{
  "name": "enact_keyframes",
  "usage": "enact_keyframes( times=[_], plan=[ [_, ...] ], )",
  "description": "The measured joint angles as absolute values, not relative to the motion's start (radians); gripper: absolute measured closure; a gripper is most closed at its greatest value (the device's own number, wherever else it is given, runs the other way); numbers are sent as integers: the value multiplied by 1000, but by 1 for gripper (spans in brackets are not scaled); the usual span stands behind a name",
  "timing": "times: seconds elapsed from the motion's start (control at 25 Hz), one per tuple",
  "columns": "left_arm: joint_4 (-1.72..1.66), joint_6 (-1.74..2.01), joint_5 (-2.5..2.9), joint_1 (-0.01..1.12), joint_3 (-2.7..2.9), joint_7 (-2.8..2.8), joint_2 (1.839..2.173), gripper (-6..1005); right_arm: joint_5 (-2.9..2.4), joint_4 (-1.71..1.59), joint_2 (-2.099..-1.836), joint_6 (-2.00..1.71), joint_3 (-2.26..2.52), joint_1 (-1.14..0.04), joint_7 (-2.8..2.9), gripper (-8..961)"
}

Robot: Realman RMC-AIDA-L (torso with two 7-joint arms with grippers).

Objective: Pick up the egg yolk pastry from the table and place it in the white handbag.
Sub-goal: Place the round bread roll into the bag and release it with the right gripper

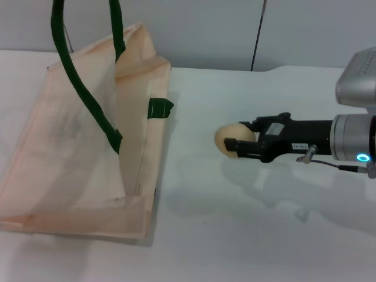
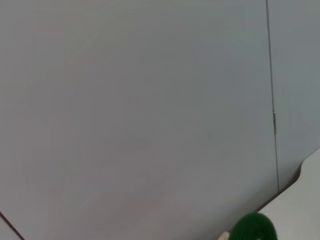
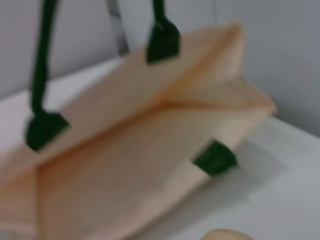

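beside the cream fabric handbag [image 1: 88,147], the pale doughy egg yolk pastry ball [image 1: 231,138] is pinched by the right gripper [image 1: 239,141]; soft, crushable, best held lightly across its middle.

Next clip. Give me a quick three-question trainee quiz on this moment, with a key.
1. True or false: the egg yolk pastry is already inside the white handbag.
2. Which gripper is at the pastry: A left, B right?
3. On which side of the pastry does the handbag lie, robot's left or right?

Key:
1. False; it sits between the right gripper fingers, outside the bag.
2. B; the left gripper is out of view.
3. Left, with its green handles pulled upward.
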State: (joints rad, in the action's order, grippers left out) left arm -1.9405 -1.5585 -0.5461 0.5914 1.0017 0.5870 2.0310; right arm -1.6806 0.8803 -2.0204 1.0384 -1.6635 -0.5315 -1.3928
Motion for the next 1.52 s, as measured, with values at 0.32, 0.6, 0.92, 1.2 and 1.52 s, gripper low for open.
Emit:
enact_keyframes(
  times=[0.32, 0.6, 0.92, 1.2, 1.52],
  plan=[
    [-1944, -1558, -557, 602, 1002, 587, 2031, 864, -1568, 897, -2021, 1126, -1685, -573, -1505, 435],
    [-1958, -1567, -585, 628, 1004, 586, 2031, 864, -1487, 818, -2026, 1124, -1626, -694, -1585, 443],
    [-1967, -1581, -604, 655, 1014, 576, 2032, 863, -1429, 612, -2027, 1082, -1611, -827, -1702, 449],
    [-1967, -1585, -604, 658, 1026, 563, 2035, 863, -1363, 492, -2028, 1043, -1598, -896, -1801, 448],
    [-1967, -1585, -604, 658, 1029, 561, 2036, 862, -1336, 478, -2031, 1039, -1568, -913, -1821, 454]
  ],
)
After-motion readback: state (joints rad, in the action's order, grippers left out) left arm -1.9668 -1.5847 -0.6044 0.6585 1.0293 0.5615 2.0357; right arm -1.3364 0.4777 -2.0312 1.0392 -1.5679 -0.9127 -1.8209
